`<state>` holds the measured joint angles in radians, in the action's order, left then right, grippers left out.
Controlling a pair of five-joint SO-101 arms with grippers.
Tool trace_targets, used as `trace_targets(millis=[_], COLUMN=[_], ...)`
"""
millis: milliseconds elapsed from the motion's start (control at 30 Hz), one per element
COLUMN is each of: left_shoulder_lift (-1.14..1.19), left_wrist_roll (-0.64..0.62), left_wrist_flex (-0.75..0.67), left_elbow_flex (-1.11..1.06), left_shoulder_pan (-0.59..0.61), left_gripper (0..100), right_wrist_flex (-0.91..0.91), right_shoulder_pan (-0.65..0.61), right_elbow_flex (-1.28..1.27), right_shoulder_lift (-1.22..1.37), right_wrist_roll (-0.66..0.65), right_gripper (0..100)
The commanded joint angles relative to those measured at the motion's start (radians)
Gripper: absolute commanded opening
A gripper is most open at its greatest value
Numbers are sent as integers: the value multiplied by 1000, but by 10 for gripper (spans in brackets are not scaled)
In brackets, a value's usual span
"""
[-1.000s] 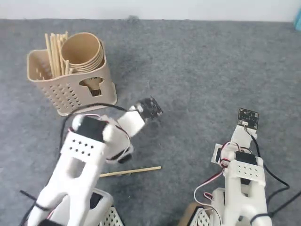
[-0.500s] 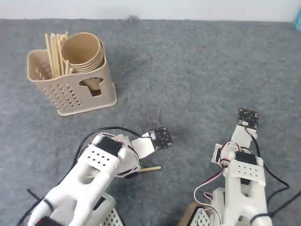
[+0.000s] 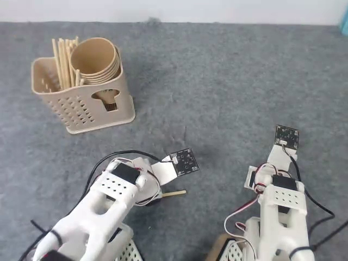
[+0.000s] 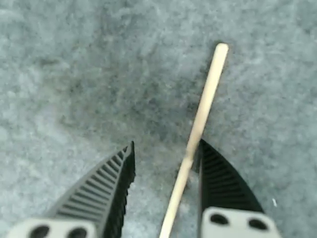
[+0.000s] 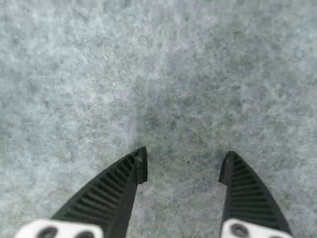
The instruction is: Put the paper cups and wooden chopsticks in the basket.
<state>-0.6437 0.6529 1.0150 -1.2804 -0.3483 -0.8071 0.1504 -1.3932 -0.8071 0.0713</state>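
My left gripper (image 4: 166, 146) is spread around a chopstick (image 4: 205, 99) lying on the mat (image 4: 74, 74); it touches one finger. My right gripper (image 5: 185, 156) is spread too, above the mat.

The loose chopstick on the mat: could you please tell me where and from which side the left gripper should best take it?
Grip its thin shaft from straight above, fingers across its width: the chopstick lies flat on the mat, so only its long sides offer purchase. The open left gripper straddles it, with the stick close to one finger, so it is probably well placed.
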Motion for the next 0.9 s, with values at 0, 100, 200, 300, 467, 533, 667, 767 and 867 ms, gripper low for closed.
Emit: trace_targets(millis=[0, 100, 200, 300, 467, 533, 667, 767, 867], left_shoulder_lift=[6, 11, 81, 221, 531, 640, 750, 703, 588], left_wrist_roll=[-21, -34, -130, -193, -132, -87, -71, -71, -69], left_wrist_flex=[-15, -15, -9, 41, 98, 135, 207, 221, 287], left_elbow_flex=[-1, -4, 12, 81, 265, 343, 452, 456, 456], left_shoulder_pan=[3, 5, -3, -2, 29, 31, 41, 57, 66], left_gripper=[184, 183, 183, 183, 159, 75, 14, 12, 12], right_wrist_flex=[8, 8, 8, 8, 8, 8, 8, 8, 8], right_shoulder_pan=[2, 2, 2, 2, 2, 2, 2, 2, 2], right_elbow_flex=[3, 3, 3, 3, 3, 3, 3, 3, 3], right_shoulder_lift=[-22, -22, -22, -22, -22, -22, -22, -22, -22], right_wrist_roll=[-8, -8, -8, -8, -8, -8, -8, -8, -8], right_gripper=[251, 251, 251, 251, 251, 250, 250, 250, 250])
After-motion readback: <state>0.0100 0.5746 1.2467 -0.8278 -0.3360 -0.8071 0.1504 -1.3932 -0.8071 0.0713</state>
